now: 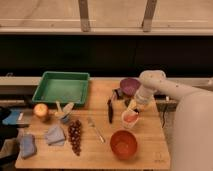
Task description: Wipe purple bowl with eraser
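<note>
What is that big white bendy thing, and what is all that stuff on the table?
That white thing is a robot's arm. There are a few pictures, taken by a camera looking down at a wooden table from the front. At the arm's tip is its end effector, two fingers for pinching things. It hangs open just above a pale cup and seems to hold nothing. Behind it sits a purple bowl. Nearer to us is an orange bowl. Toward the left of the picture are a green tray, a fork, a bunch of grapes and a blue cloth.
</note>
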Robot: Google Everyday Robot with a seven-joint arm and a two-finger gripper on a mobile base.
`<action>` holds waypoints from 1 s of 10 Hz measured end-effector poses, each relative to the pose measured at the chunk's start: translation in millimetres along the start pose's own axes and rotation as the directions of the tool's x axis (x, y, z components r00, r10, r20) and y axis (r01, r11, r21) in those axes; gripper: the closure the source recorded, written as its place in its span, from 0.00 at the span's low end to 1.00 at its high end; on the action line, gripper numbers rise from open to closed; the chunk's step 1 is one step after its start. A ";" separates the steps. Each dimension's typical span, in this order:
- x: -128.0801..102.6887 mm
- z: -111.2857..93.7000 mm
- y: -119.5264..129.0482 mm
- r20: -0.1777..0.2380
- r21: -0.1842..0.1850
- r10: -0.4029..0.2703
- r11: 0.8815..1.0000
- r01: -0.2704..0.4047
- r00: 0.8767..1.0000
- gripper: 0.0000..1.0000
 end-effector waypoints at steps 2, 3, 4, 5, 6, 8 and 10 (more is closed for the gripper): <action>1.2 8.1 8.9 -0.019 0.002 -0.016 1.000 0.016 1.000 0.26; 1.9 12.5 13.3 -0.025 0.000 -0.025 1.000 0.025 0.999 0.29; 4.3 15.4 14.1 -0.031 0.000 -0.030 1.000 0.030 0.999 0.35; 6.3 17.1 15.4 -0.033 -0.001 -0.036 0.999 0.036 0.999 0.46; 7.0 17.6 17.1 -0.032 -0.003 -0.042 0.999 0.041 0.999 0.56; 8.0 16.4 14.9 -0.024 -0.005 -0.040 0.999 0.040 0.999 0.76; 8.6 15.8 15.9 -0.027 -0.006 -0.040 0.999 0.040 0.999 0.89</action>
